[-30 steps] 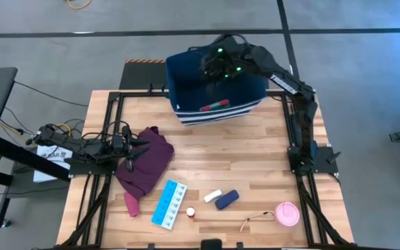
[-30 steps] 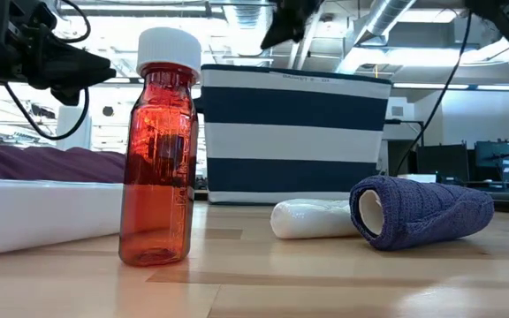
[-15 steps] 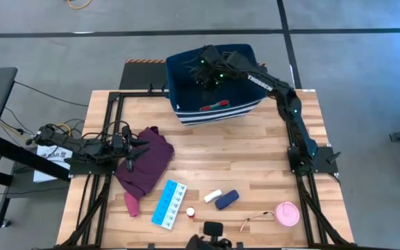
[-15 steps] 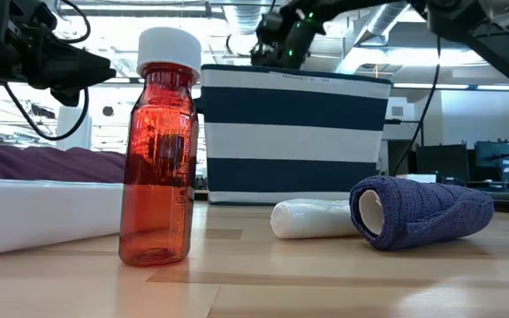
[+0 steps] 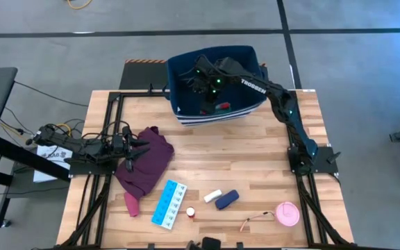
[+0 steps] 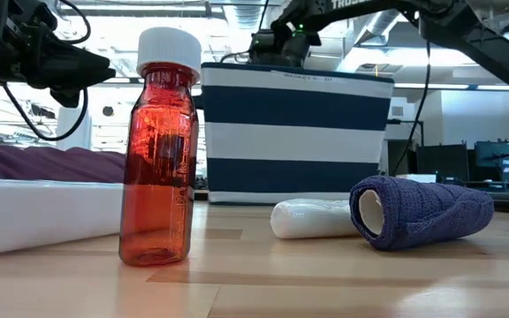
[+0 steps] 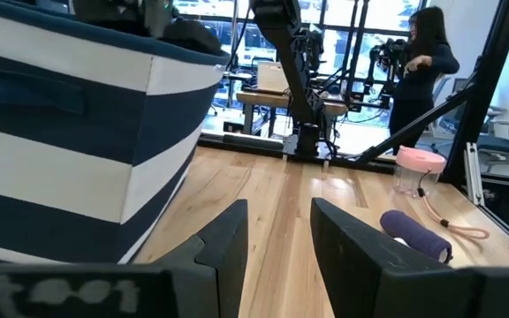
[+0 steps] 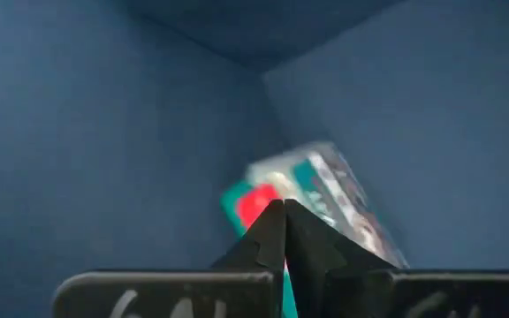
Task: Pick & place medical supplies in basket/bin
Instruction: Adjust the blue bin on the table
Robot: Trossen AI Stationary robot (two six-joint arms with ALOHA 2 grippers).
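Inside the bin [image 5: 186, 114], the right gripper [image 8: 283, 231] hangs with fingers pressed together, empty, above the teal-white-red box [image 8: 325, 199]. Left gripper [image 7: 277, 231], fingers apart, rests over the maroon cloth [image 5: 148, 163]; pill organizer [image 5: 169, 203] and red bottle [image 6: 159, 150] remain on the table [image 5: 255, 153].

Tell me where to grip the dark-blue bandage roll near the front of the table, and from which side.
Grip the dark-blue bandage roll across its narrow middle, coming straight down from above. It lies on its side on the table, a short oblong with clear wood along one long flank. The small white piece sits close beside the other flank, so I'd keep the fingers clear of it.
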